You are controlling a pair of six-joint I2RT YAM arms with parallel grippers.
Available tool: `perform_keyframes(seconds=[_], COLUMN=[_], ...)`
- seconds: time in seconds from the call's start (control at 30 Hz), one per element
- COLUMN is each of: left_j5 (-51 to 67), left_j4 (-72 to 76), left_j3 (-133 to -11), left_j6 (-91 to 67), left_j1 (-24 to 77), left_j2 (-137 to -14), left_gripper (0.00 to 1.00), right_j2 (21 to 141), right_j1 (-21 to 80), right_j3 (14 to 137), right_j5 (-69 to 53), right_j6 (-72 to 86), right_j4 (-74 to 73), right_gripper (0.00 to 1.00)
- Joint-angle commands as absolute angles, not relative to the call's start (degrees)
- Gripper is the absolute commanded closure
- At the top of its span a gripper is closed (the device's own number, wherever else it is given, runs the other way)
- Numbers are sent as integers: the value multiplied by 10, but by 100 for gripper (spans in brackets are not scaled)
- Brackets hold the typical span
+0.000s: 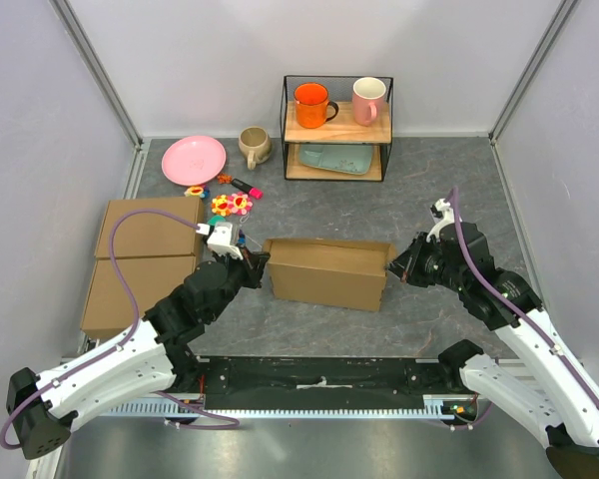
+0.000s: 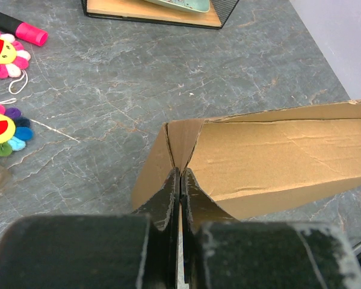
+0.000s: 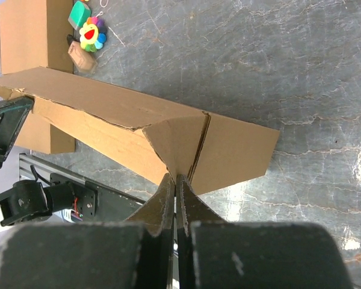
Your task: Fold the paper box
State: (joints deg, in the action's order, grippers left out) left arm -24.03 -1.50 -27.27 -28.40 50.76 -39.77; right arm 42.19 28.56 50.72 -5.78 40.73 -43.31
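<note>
Overhead view of a grey marbled tabletop (image 1: 419,190). At its centre, a plain brown cardboard paper box (image 1: 327,271), partly formed into a long, shallow shell, lying between two white-and-black robot arms.

At the box's left end, the left gripper (image 1: 260,261). In its wrist view, black fingers (image 2: 168,198) clamped together on the thin edge of a folded end flap, right at the corner crease. At the opposite end, the right gripper (image 3: 174,177), likewise pinched tight on the tip of an angled end flap, with the long side panel stretching away toward the other arm.

Handling, as a judgement: probably very light and thin. Stiff across the flat panels, floppy at score lines and slits. Springy enough for flaps to unfold once released. Easy to dent or tear at pinch points, and likely to slide on the smooth surface. Best hold: flap edges close to a crease, one grip at each end, with the opposite end steadied during any fold.

Off to the left, a pair of flat brown boxes (image 1: 145,232) edge to edge. Toward the back, a pink plate (image 1: 193,160), a beige mug (image 1: 253,147), bright flower toys (image 1: 230,205) and a black wire shelf (image 1: 339,126) with an orange mug (image 1: 312,104) and a pink mug (image 1: 368,100).
</note>
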Motion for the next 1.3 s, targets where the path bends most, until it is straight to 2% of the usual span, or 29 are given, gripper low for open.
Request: perform_keyframes(seconds=[0.0,0.5,0.83,0.93,0.97,1.03,1.07,1.27], left_j5=[-265,-260,-250,-251,-253,-256,-257,-260], left_j4=[-98,-97,-54,-56,-58,-59,-61,-69], left_j3=[-259,-270,-255,-257,-258,-261,-261,-273], left_j6=[-259,-269,-280,-272,-269,-265,-264,-254], left_j1=[512,513,513,513,513,513,513,515], left_j2=[-418,-410,-397,-398,-398,-400,-401,-410], left_gripper=[98,98,98,98,98,98,98,98], right_j2=[413,399,370,369,370,371,373,375], right_j1=[283,283,284,284,284,284,284,284], right_j3=[529,455,429,444,447,459,462,497], right_j5=[-59,-4,32,41,45,46,48,45], right_j6=[436,339,337,337,339,341,344,338], right_j4=[-378,-397,-411,-415,-415,-410,-408,-384], right_gripper=[100,100,100,87,79,72,65,48])
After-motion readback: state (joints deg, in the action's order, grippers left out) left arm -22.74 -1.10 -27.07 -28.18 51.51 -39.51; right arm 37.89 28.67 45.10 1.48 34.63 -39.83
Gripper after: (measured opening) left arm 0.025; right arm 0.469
